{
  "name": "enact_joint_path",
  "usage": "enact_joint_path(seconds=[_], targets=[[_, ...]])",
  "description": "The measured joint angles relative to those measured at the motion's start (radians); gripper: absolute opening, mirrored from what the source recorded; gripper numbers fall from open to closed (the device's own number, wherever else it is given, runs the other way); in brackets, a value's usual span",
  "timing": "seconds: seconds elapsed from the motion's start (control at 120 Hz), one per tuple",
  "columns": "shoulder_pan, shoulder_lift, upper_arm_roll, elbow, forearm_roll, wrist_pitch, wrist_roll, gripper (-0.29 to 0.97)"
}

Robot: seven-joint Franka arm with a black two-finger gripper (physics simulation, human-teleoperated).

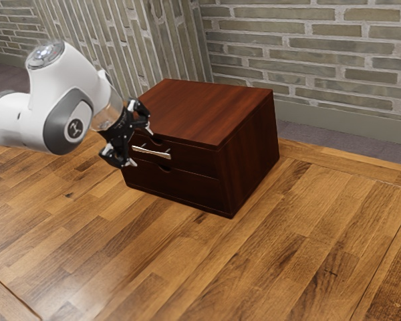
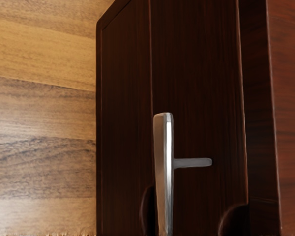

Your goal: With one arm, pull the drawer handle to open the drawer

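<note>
Wood planks [image 1: 207, 267] fill the lower part of the exterior view. They are glossy and warm brown, with dark grain and thin diagonal seams. On them, a little above the centre of the frame, stands a cabinet [image 1: 210, 107]: a low box of dark red-brown wood with a smooth flat top and sharp corners. Its front carries two drawers, one over the other, each with a small half-round cut in its upper edge. The upper drawer [image 1: 190, 159] looks flush with the lower drawer [image 1: 180, 186], so it appears closed. The handle [image 1: 152, 152] is a thin, straight bar of brushed silver metal. It lies horizontally across the upper drawer's front, left of the frame's centre. In the wrist view the same handle [image 2: 163, 167] is seen close, a flat bar that stands off the dark veneer on a short post [image 2: 192, 162].

The arm [image 1: 40, 114] enters from the left edge, white with grey joint covers. Its black gripper [image 1: 134, 140] points at the cabinet front, at the handle's end toward the exterior view's left. The fingers are spread, one above the bar and one below it, much wider than the bar is thick.

Behind, at the upper right, is a wall [image 1: 321, 47] of pale grey bricks; at the upper left the bricks stand vertically.
</note>
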Motion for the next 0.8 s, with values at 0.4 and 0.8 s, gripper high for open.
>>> enact_joint_path(seconds=[0.4,0.8], targets=[[-0.005,0.0,0.003,-0.044,-0.004,0.01,0.006,0.56],[0.017,0.0,0.004,-0.064,-0.019,0.016,0.01,0.53]])
